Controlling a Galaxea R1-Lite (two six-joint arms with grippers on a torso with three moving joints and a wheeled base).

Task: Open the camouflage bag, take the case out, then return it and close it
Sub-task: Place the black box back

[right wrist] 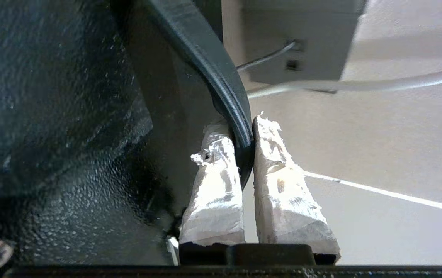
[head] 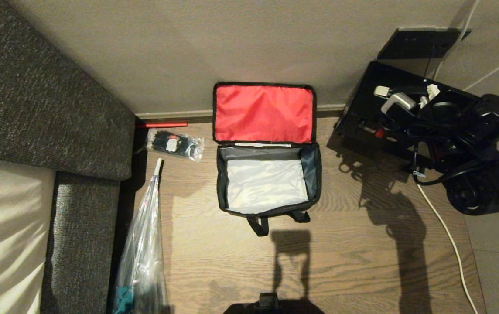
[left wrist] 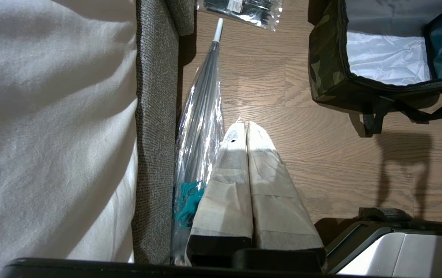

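Observation:
The camouflage bag (head: 315, 174) stands open on the wooden floor, its red-lined lid (head: 262, 113) leaning back against the wall and its grey interior empty. In the left wrist view its camouflage side (left wrist: 325, 65) shows. The case (head: 358, 126), black and speckled, hangs tilted to the right of the bag, clear of it. My right gripper (right wrist: 241, 129) is shut on the case's black handle (right wrist: 213, 65), with the case body (right wrist: 51, 116) close beside it. My right arm (head: 489, 117) reaches in from the right. My left gripper (left wrist: 244, 125) hangs shut and empty over the floor near the sofa.
A grey sofa (head: 35, 87) fills the left side. A clear-wrapped umbrella (head: 145, 244) lies along it, with a small plastic bag (head: 175, 144) of black items beyond. A white cable (head: 446, 231) runs over the floor at the right. The wall stands just behind the bag.

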